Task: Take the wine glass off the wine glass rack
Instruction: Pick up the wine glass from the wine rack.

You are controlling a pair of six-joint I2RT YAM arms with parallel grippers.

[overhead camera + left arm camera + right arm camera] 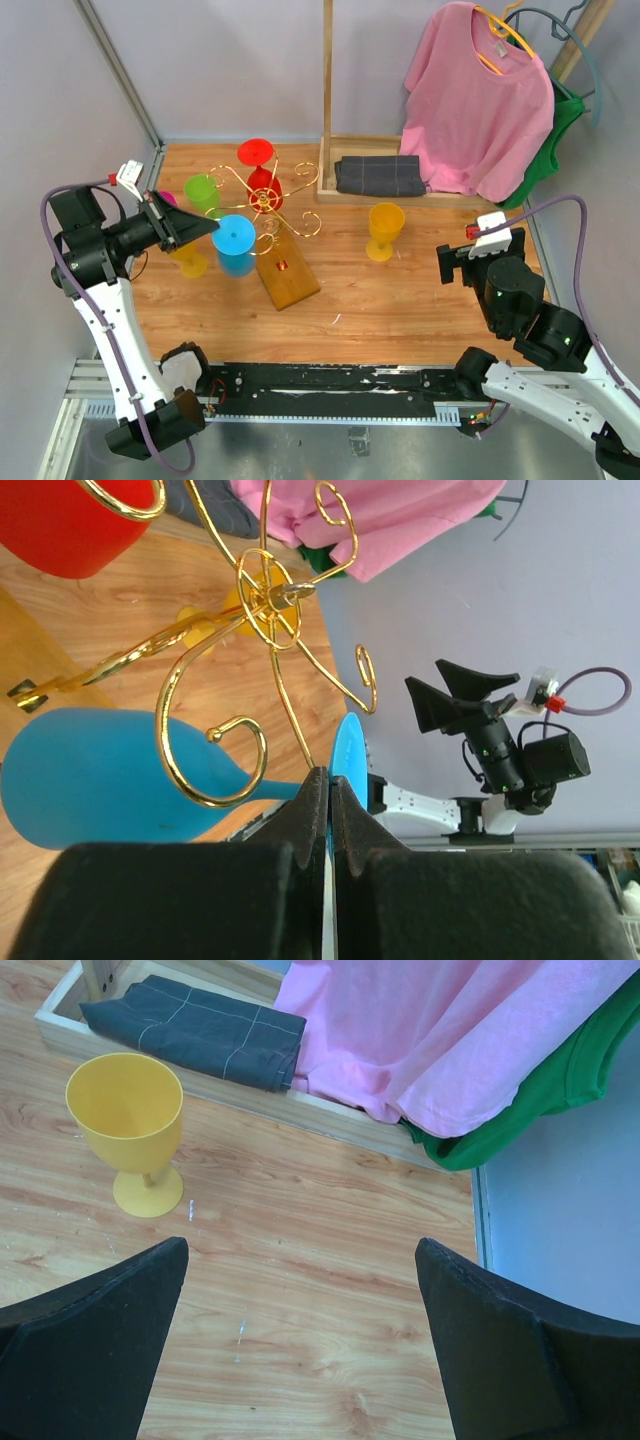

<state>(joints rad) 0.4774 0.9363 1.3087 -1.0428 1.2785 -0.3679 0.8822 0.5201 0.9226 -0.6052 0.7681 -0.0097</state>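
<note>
The wine glass rack (264, 200) is a gold wire stand with curled arms on a tilted wooden base (287, 272). A blue wine glass (235, 245) hangs upside down at its near-left arm, foot on top. My left gripper (210, 228) is shut on the thin edge of that foot. In the left wrist view the fingers (310, 810) meet on the blue foot (348, 750), and the stem runs past a gold curl (215, 760) to the blue bowl (90, 775). My right gripper (300, 1290) is wide open over bare table, holding nothing.
On the rack also hang a red glass (262, 180) and a green glass (202, 190). A yellow glass (190, 262) shows below my left gripper. Another yellow glass (128, 1125) stands upright on the table. At the back right are a wooden tray with dark cloth (378, 175) and hanging shirts (480, 100).
</note>
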